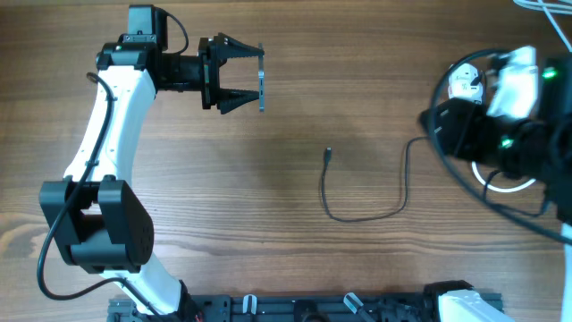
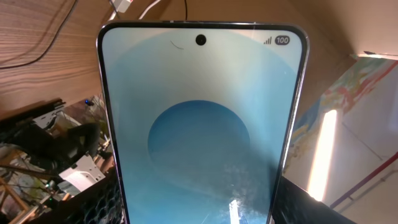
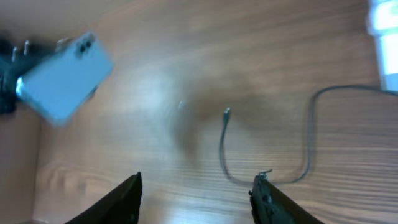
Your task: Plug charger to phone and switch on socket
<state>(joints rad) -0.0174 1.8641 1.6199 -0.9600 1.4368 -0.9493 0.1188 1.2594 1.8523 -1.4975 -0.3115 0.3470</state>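
My left gripper (image 1: 255, 77) is part open around the phone (image 1: 261, 80) and holds it on edge above the table at the far left. In the left wrist view the phone's cyan-blue screen (image 2: 199, 124) fills the frame between the jaws. The right wrist view shows its pale blue back (image 3: 62, 78). The charger's thin black cable (image 1: 366, 216) lies loose mid-table, and its connector (image 1: 329, 154) points away from me. My right gripper (image 3: 199, 186) is open and empty above the cable (image 3: 267, 180), short of the connector (image 3: 227, 112). The socket (image 1: 465, 83) is mostly hidden under the right arm.
The right arm (image 1: 487, 125) with its black cables crowds the far right. A thick white lead (image 1: 500, 186) loops beneath it. A black rail (image 1: 313, 309) runs along the front edge. Bare wood lies between the phone and the connector.
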